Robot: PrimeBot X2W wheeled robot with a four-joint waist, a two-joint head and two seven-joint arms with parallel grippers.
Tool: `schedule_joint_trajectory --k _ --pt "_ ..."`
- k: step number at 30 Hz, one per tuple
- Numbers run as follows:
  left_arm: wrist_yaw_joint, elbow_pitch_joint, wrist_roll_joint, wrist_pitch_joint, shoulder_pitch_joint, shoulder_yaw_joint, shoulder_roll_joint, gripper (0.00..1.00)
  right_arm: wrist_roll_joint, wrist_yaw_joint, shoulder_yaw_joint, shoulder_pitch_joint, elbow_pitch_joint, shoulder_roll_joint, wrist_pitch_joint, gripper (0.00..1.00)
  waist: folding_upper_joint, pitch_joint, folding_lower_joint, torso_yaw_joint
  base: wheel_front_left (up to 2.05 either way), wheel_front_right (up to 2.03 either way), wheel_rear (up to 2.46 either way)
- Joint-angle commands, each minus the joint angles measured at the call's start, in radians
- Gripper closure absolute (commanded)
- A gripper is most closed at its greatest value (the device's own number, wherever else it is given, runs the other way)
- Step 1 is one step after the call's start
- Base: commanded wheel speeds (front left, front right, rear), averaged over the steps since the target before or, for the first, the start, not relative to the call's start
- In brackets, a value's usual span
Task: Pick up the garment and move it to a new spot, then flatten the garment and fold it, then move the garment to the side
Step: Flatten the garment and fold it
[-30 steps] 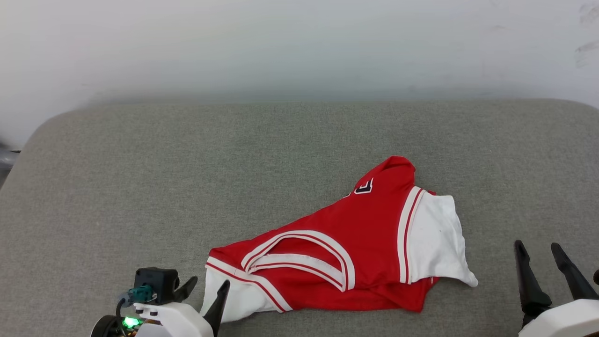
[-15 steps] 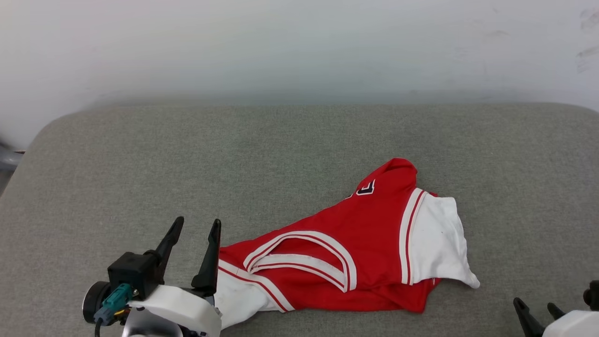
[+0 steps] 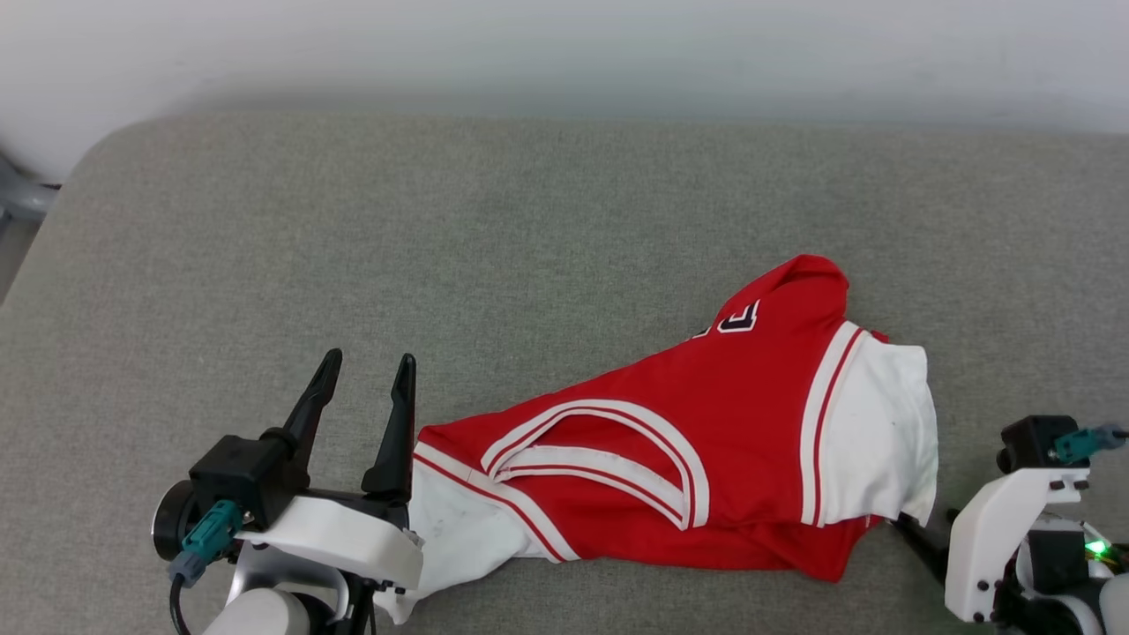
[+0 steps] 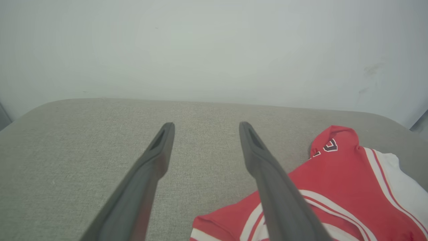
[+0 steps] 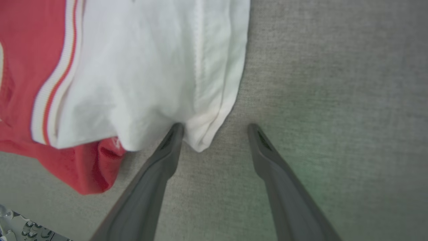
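The garment [image 3: 670, 432], a red jersey with white sleeves and striped trim, lies crumpled on the grey cushioned surface [image 3: 441, 247]. My left gripper [image 3: 366, 366] stands open just left of the garment's left edge, its right finger beside the red shoulder and white sleeve. In the left wrist view the left gripper [image 4: 206, 124] has bare grey fabric between its fingers, with the garment [image 4: 334, 174] to the right. My right gripper [image 5: 214, 125] is open at the right sleeve [image 5: 150, 67]. Its left finger touches the sleeve's hem, and the sleeve's corner hangs between the fingers.
A white wall [image 3: 564, 44] runs behind the cushion. The cushion's rounded corner [image 3: 97, 150] is at the far left, with a grey object [image 3: 22, 198] beyond it. Bare grey fabric stretches behind and to the left of the garment.
The camera has tilted, shifting the whole picture. My left gripper rose beside the garment's left edge. My right gripper dropped low, then turned in towards the white right sleeve.
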Motion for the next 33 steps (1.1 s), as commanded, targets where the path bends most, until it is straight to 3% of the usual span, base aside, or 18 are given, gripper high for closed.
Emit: schedule_joint_trajectory --k 1,5,6,7,8,16,22,27,33 --pt "-0.004 0.004 0.002 -0.008 -0.013 0.002 -0.005 0.00 0.011 -0.001 0.019 -0.019 0.026 -0.014 0.020 0.00 0.0000 0.028 -0.0001 0.017 0.00 0.00 0.00" --pt "-0.005 0.023 -0.007 -0.011 -0.018 0.004 -0.011 0.00 0.046 -0.001 0.071 -0.021 0.111 -0.024 0.105 0.00 0.0000 0.048 -0.0001 0.023 0.00 0.00 0.00" --pt "-0.007 0.027 -0.007 -0.013 -0.019 0.004 -0.012 0.00 0.055 -0.001 0.080 -0.017 0.127 -0.022 0.124 0.17 0.0000 0.050 -0.0001 0.025 0.00 0.00 0.00" --pt "-0.008 0.032 -0.010 -0.014 -0.020 0.005 -0.013 0.00 0.061 0.000 0.089 -0.011 0.138 -0.024 0.142 0.87 0.0000 0.051 -0.0001 0.025 0.00 0.00 0.00" --pt "-0.009 0.037 -0.015 -0.012 -0.019 0.005 -0.015 0.00 0.069 0.000 0.090 -0.007 0.142 -0.023 0.149 1.00 0.0000 0.051 -0.0001 0.026 0.00 0.00 0.00" --pt "-0.030 0.071 -0.073 0.061 0.012 0.007 0.011 0.00 0.028 -0.001 -0.033 -0.014 0.025 -0.027 0.008 1.00 0.0000 -0.004 -0.0001 0.008 0.00 0.00 0.00" --pt "-0.068 0.075 -0.190 0.310 0.049 -0.025 0.081 0.00 -0.021 -0.001 -0.122 0.040 -0.084 0.000 -0.012 1.00 0.0000 -0.065 -0.0001 -0.020 0.00 0.00 0.00" --pt "-0.100 0.051 -0.269 0.532 0.077 -0.080 0.151 0.00 -0.042 -0.001 -0.136 0.077 -0.151 0.025 0.017 1.00 0.0000 -0.089 -0.0001 -0.052 0.00 0.00 0.00" --pt "-0.107 0.057 -0.300 0.641 0.080 -0.117 0.181 0.00 -0.043 -0.001 -0.129 0.095 -0.183 0.058 0.030 1.00 0.0000 -0.080 -0.0001 -0.082 0.00 0.00 0.00"
